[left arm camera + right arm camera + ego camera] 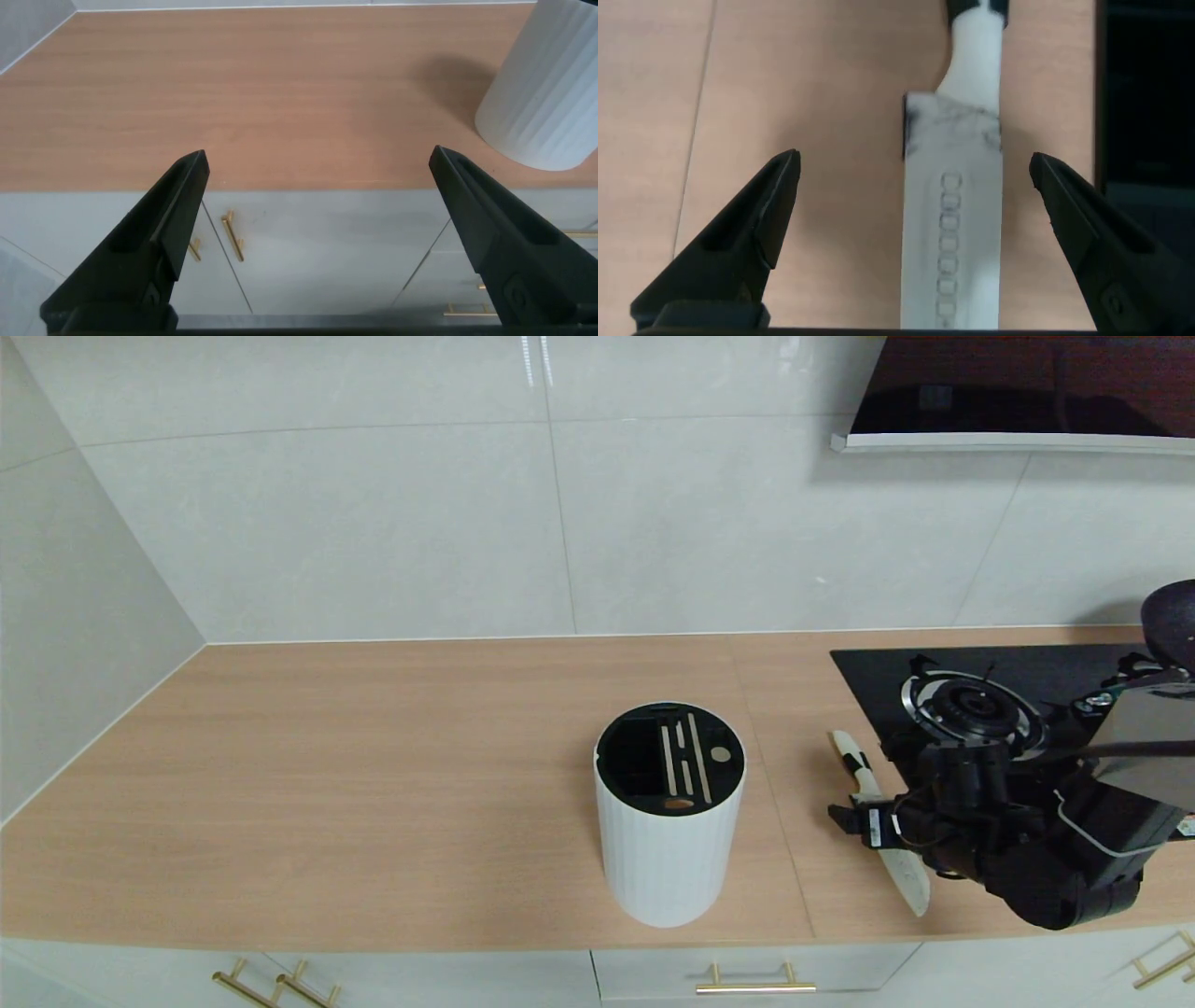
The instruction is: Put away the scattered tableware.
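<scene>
Currently, your knife [857,765] lies flat on the worktop [373,784], in the strip between the white ribbed holder [667,840] and the black hob [878,681] — handle toward the wall, blade tip toward the front edge. It sits just beside the hob and clear of the holder. Your right gripper [912,177] hangs over the blade, close to where it meets the handle. Its jaws are spread wide, one on each side of the blade, and neither touches it. The holder stands upright, with its black slotted top facing up. Your left gripper [318,159] hangs at the front edge of the worktop, above cabinet fronts with brass handles [234,235] — jaws likewise spread, gripping nothing.
</scene>
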